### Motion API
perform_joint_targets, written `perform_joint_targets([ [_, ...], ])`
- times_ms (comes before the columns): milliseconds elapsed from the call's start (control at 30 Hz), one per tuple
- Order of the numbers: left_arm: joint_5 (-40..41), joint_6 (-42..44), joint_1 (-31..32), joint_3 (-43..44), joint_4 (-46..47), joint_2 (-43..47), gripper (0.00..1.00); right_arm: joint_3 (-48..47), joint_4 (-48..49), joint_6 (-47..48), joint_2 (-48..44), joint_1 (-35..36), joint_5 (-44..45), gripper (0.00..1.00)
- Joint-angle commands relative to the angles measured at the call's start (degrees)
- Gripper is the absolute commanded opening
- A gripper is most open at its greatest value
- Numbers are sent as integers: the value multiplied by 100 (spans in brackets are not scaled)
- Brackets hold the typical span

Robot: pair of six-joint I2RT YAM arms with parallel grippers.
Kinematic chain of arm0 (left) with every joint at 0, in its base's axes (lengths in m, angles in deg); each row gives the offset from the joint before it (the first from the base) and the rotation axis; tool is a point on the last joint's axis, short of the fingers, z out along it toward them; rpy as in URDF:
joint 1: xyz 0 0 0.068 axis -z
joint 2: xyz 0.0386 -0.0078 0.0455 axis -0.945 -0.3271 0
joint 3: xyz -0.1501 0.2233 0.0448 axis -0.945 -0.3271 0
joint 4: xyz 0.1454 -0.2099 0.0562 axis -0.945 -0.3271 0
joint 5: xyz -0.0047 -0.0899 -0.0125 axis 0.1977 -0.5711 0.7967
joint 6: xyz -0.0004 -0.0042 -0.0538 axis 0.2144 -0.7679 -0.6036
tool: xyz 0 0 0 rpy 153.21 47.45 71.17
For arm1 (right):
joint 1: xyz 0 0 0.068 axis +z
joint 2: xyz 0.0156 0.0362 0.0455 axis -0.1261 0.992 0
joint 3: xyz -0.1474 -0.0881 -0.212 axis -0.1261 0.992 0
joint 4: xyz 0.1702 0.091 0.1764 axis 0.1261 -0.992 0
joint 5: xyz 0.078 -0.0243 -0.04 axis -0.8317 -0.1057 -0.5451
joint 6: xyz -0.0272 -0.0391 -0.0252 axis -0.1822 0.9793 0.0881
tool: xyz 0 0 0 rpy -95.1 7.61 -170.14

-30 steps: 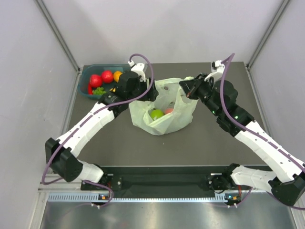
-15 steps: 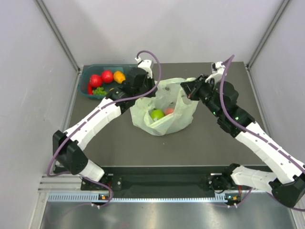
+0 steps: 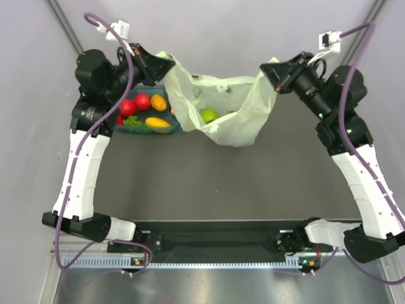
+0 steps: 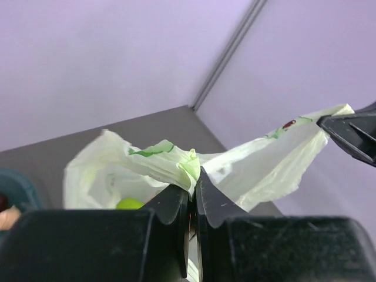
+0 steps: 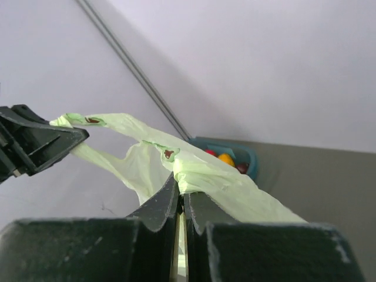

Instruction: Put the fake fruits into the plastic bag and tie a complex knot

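Far left, first risk: teal tub (image 3: 136, 130) not emptied, loose fruit inside. Tying off now would shut out part of the load. Judgement only.

Next, left gripper (image 3: 159, 67): fingers almost together, clamped on a bunched fold of the left handle (image 4: 170, 161), high over the back of the table (image 3: 190, 183). Thin slick film, small bite right at the tips. Could slip out under tension, dropping that side and spilling the contents.

Middle, plastic bag (image 3: 237, 123): slung between both grippers, mouth stretched wide, belly sagging low over the table. Cannot tell whether touching it. Could tear near the handles if pulled further apart. Could tip the green apple (image 3: 209, 115) out with any tilt toward the open mouth.

Right, right gripper (image 3: 271, 71): fingers shut tight on the right handle (image 5: 200, 170), same slip risk. Nothing tied yet. Handles well apart, so crossing them calls for slack without losing either pinch.

Counts:
- Arms two, grippers two, both gripping.
- Bag one, handles two.
- In the bag: one green apple for sure. Possibly more behind the film, too hazy to tell.
- In the tub:
  - two red apples (image 3: 128, 106)
  - one orange (image 3: 158, 102)
  - one yellow mango (image 3: 157, 122)
  - one bunch of green grapes (image 3: 131, 120)
  - anything further hidden under the left arm
- Tub one.
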State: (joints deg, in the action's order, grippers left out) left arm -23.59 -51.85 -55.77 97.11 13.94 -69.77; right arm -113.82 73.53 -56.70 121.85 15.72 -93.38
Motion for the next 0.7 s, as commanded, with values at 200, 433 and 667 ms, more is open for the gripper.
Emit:
perform_joint_targets([
  [200, -1827, -1272, -424, -1869, 1996, 545, 9, 887, 454, -162, -294, -406, -1036, 0],
  [433, -2101, -1037, -424, -2831, 2140, 792, 10, 1805, 798, -321, -382, -573, -1817, 0],
  [667, -2144, -614, -424, -2724, 1532, 835, 10, 1990, 763, 12, -470, -696, -2249, 12],
])
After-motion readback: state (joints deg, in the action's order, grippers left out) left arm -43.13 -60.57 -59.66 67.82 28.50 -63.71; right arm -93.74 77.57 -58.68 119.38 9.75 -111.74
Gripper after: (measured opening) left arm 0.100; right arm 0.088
